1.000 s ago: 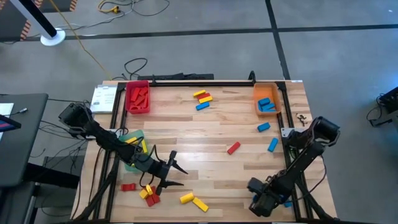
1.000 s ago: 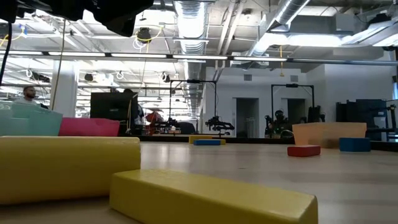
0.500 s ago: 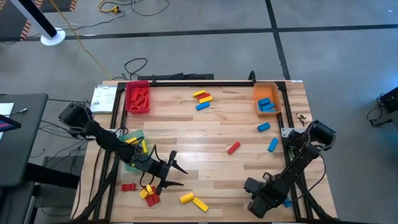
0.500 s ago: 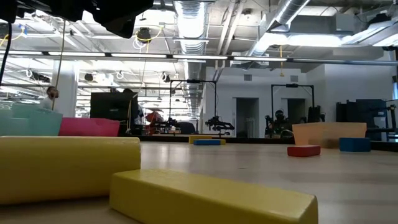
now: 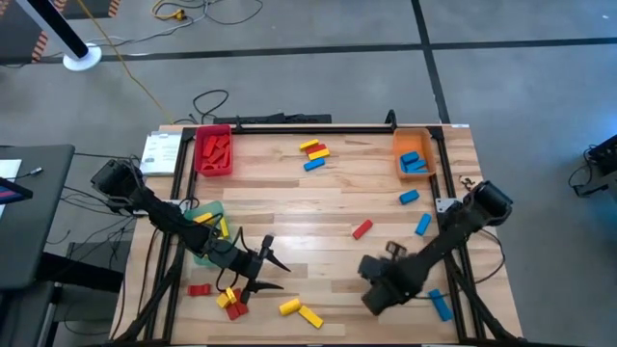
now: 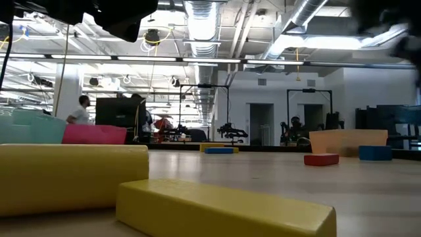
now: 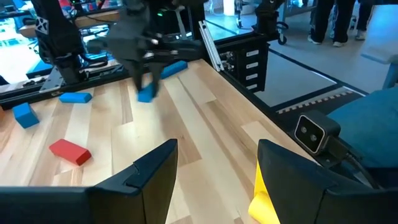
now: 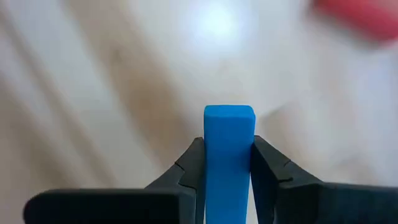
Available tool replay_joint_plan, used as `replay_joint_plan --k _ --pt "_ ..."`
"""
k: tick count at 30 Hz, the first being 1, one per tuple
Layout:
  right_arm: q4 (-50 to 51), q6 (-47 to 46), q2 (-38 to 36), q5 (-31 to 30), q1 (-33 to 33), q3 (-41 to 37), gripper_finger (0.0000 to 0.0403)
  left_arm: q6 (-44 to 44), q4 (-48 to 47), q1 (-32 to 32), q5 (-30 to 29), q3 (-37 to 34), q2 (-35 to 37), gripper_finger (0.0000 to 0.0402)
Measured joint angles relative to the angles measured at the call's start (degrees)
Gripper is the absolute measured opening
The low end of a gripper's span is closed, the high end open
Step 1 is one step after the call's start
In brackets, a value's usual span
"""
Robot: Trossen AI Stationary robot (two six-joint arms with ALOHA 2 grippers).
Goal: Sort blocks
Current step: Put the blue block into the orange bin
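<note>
1. In the right wrist view we see the right gripper [image 8: 228, 163] clamped on a blue block [image 8: 229, 155], one dark finger pressed to each long side. The block's long axis runs straight out between the fingers, its free end pointing forward, away from the wrist and over the blurred wooden table [image 8: 93, 93].
2. From above, we place that right gripper [image 5: 378, 289] over the near-right part of the table [image 5: 318, 207], in front of a lone red block [image 5: 362, 229].
3. The left wrist view shows the same gripper across the table with a blue block [image 7: 147, 92] hanging down from it, long axis near upright.
4. Another blue block [image 5: 440, 306] lies flat near the table's front right edge, its long axis diagonal.
5. We see the left gripper [image 5: 273, 268] high over the near-left area, its fingers [image 7: 152, 171] spread apart with nothing between them.
6. Just beside it lies a cluster of red and yellow blocks [image 5: 229, 301]; two yellow blocks [image 5: 300, 310] lie a little to the right, near the front edge.
7. Two blue blocks [image 5: 415, 212] lie loose on the right, each angled.
8. The orange tray [image 5: 414, 154] at the far right holds blue blocks; the red tray [image 5: 213, 150] at the far left holds red ones; the green tray [image 5: 205, 231] sits under the left arm.
9. A yellow, red and blue group [image 5: 313, 154] lies at the far centre.
</note>
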State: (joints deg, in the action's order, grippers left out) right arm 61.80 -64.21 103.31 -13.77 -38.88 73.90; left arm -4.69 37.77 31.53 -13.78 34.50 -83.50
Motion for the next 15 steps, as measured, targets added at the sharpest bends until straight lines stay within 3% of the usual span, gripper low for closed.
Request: replay_joint_plan --k 8,15 --pt "10.2 7.4 -0.1 -20.5 10.8 5.4 0.0093 0.5 -2.1 0.0 0.0 0.0 0.0 0.0218" --pt "19.0 10.1 -0.1 -31.1 21.5 8.6 0.0093 0.9 -3.2 0.0 0.0 0.0 0.0 0.0218"
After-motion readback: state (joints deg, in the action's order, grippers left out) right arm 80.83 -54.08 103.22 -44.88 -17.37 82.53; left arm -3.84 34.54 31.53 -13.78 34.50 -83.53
